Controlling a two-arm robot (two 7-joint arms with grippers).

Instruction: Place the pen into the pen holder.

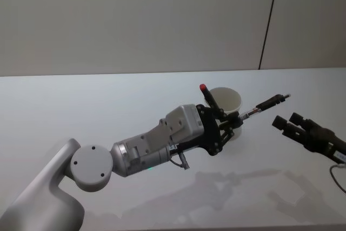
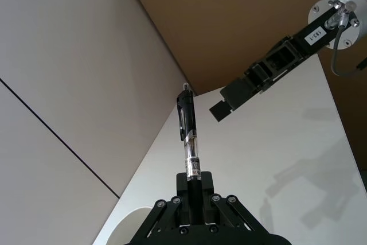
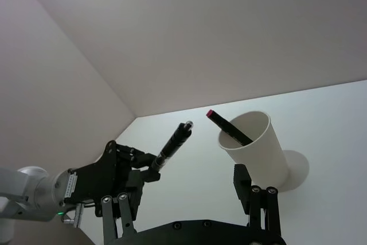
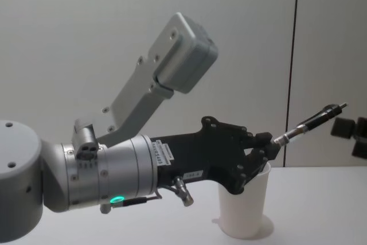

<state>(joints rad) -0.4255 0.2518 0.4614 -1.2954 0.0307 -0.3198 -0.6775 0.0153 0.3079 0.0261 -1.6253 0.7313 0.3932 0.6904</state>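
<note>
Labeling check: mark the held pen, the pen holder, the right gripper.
held pen (image 2: 189,142), left wrist view, clear barrel.
pen holder (image 3: 261,156), right wrist view, outer wall.
right gripper (image 1: 285,124), head view, between fingertips.

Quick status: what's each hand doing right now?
Left hand: shut on the pen, above the cup.
Right hand: open, empty, beside the pen tip.
</note>
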